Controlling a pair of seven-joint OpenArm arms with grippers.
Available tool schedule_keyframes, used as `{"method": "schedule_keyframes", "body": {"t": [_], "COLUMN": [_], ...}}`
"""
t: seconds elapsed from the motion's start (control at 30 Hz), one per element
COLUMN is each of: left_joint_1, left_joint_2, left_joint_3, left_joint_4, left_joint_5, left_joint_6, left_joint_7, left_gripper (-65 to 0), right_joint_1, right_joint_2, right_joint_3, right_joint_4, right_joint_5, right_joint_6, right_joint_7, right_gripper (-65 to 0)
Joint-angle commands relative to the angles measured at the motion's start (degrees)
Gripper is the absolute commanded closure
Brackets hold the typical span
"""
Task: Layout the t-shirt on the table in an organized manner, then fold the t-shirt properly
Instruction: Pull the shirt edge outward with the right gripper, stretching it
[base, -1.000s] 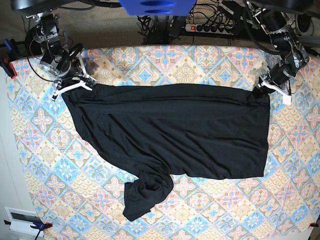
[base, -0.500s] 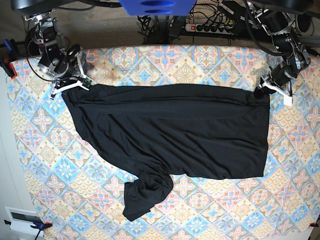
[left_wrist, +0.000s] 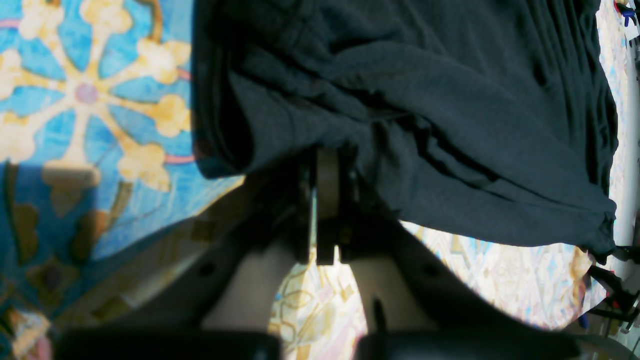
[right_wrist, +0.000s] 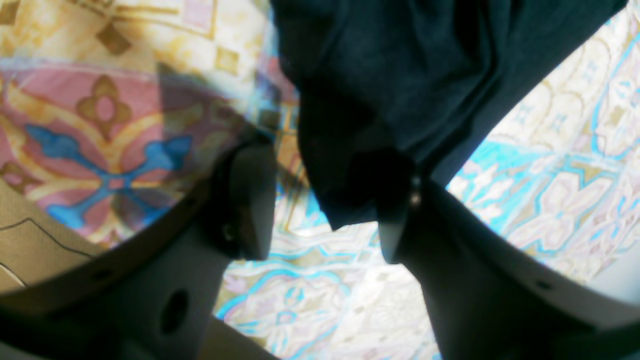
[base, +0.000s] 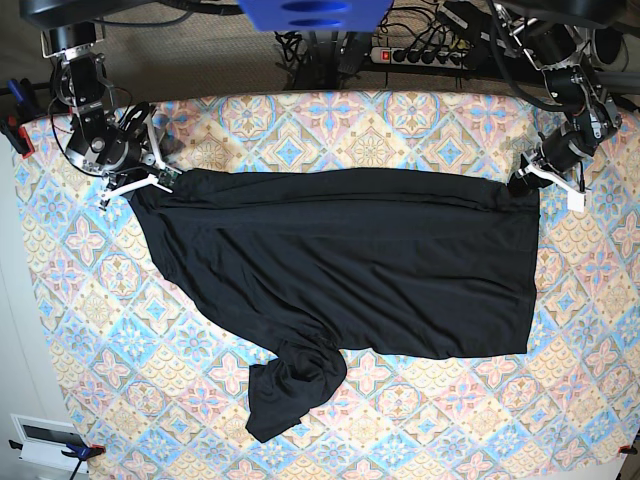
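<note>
— What's the left hand (left_wrist: 327, 200) doing?

— On my left wrist feed its fingers are pressed together on a bunched corner of the t-shirt (left_wrist: 425, 115); the black fabric gathers right at the tips and drapes away from them. In the base view that hand (base: 528, 178) sits at the far right corner of the shirt, near the back edge of the tabletop (base: 420, 420).

— And the right hand?

— Spread. On my right wrist feed the right hand (right_wrist: 325, 210) has its two fingers well apart, with a fold of the shirt (right_wrist: 400, 75) hanging between them and lying against one finger (right_wrist: 400, 220); the other finger (right_wrist: 250, 200) is clear of the cloth. I can't tell whether that fold rests on the finger or only in front of it. In the base view this hand (base: 135, 182) is at the shirt's far left corner.

— Where is the shirt overall?

— The t-shirt (base: 340, 260) lies across the middle of the patterned tabletop, its back edge running nearly straight between the two hands. The body is mostly flat. One part lies crumpled in a heap at the near side, left of centre.
</note>
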Motion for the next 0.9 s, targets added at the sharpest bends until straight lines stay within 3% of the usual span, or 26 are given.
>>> {"method": "schedule_keyframes", "body": {"t": [0.0, 0.17, 0.33, 0.47, 0.53, 0.7, 0.87], "left_joint_1": [-0.4, -0.4, -0.4, -0.4, -0.4, -0.4, -0.4], "left_joint_2": [-1.1, -1.1, -1.1, -1.1, -1.1, -1.2, -1.2], "left_joint_3": [-0.2, -0.2, -0.2, -0.2, -0.2, -0.2, -0.2], "left_joint_4": [0.6, 0.6, 0.6, 0.6, 0.6, 0.6, 0.6], "left_joint_5": [-0.1, -0.1, 0.1, 0.1, 0.1, 0.1, 0.1], "left_joint_6": [0.2, 0.2, 0.2, 0.2, 0.2, 0.2, 0.2], "left_joint_7": [-0.4, -0.4, -0.4, -0.4, -0.4, -0.5, -0.5], "left_gripper": [0.0, 0.0, 0.0, 0.0, 0.0, 0.0, 0.0], "right_joint_1": [1.1, 1.7, 0.1, -4.0, -4.8, -5.1, -4.6], "right_joint_2": [-0.4, -0.3, -0.1, -0.3, -2.0, -5.2, -6.8], "right_joint_3": [-0.2, -0.2, 0.5, 5.4, 8.7, 21.6, 34.9], "right_joint_4": [-2.2, -0.9, 9.3, 14.1, 14.5, 14.6, 13.3], "right_joint_5": [-5.4, -5.4, -5.0, -4.9, -3.3, 11.9, 33.5], "right_joint_6": [-5.7, -5.5, -4.6, -2.7, -2.5, -2.3, -2.3], "right_joint_7": [0.5, 0.4, -0.9, -4.1, -4.8, -7.5, -15.5], "right_gripper": [-28.9, -28.9, -28.9, -28.9, -28.9, -28.9, -28.9]}}
